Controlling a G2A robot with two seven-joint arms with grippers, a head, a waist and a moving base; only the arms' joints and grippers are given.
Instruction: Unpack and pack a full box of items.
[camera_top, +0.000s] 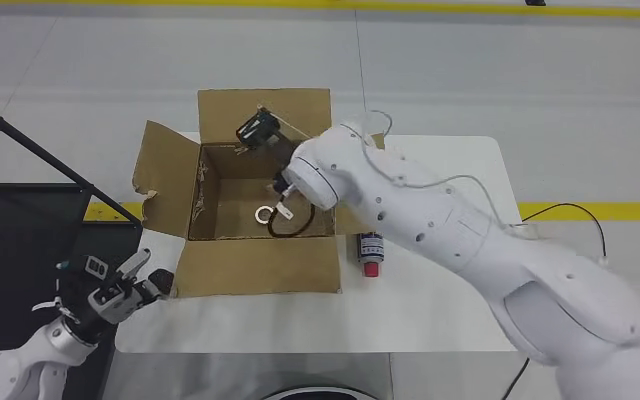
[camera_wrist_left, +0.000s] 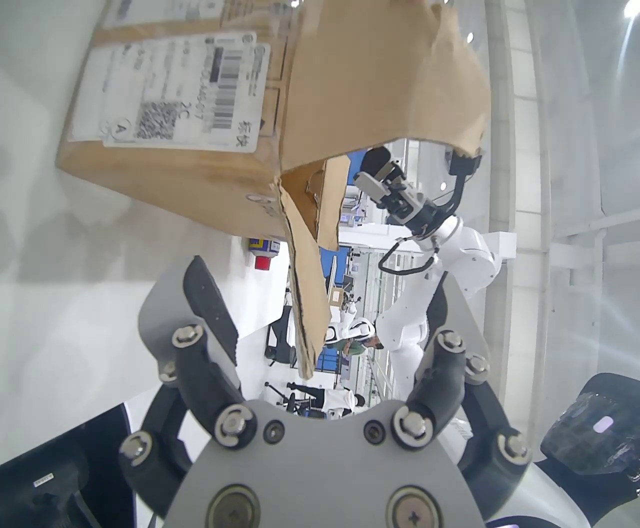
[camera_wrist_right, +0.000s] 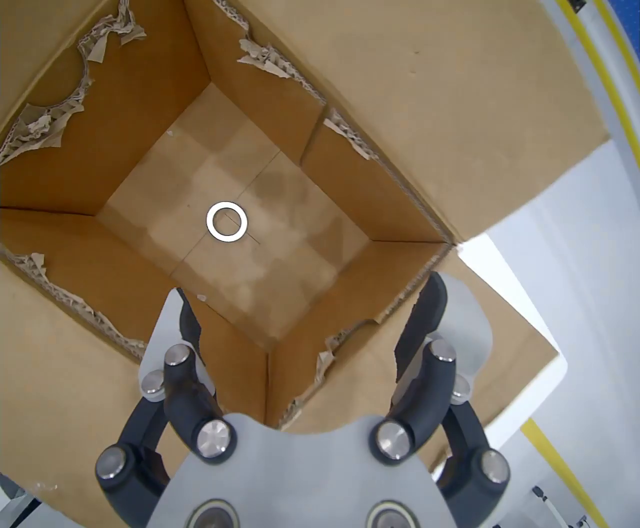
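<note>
Robotics lab hall: grey floor (camera_top: 500, 70) with yellow lines (camera_top: 580, 209), workstations (camera_wrist_left: 345, 285) behind.

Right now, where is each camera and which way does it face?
Top: above the arms, facing down at white table and open brown cardboard box; both arms show.
Left wrist: beside the box, facing its outer wall past the open left gripper.
Right wrist: over the box, facing inside past the open right gripper.
All share the box.

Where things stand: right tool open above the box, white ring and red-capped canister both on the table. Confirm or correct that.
The white ring lies on the floor inside the box, not on the table, as the right wrist view shows. The right tool is open above the box, and the red-capped canister is on the table.
</note>
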